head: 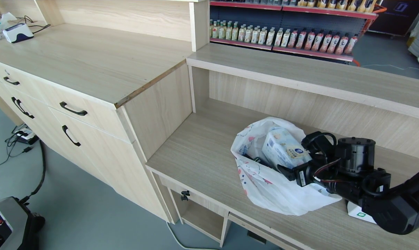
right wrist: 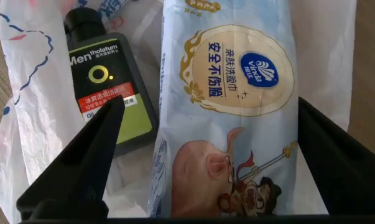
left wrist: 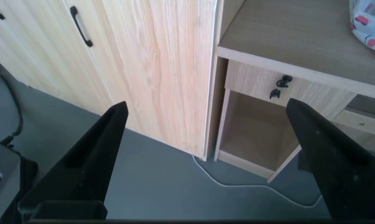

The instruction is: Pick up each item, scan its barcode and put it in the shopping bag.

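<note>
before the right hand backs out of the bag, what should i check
1. Right hand open: ok, its fingers are spread either side of the tissue pack.
2. Tissue pack inside the shopping bag: ok, it lies in the bag's mouth.
3. Black bottle in the bag: ok, beside the pack.
4. Bag resting on the lower counter: ok.
5. Bag film free of the fingers: cannot tell.
6. Left hand open, holding nothing: ok.
</note>
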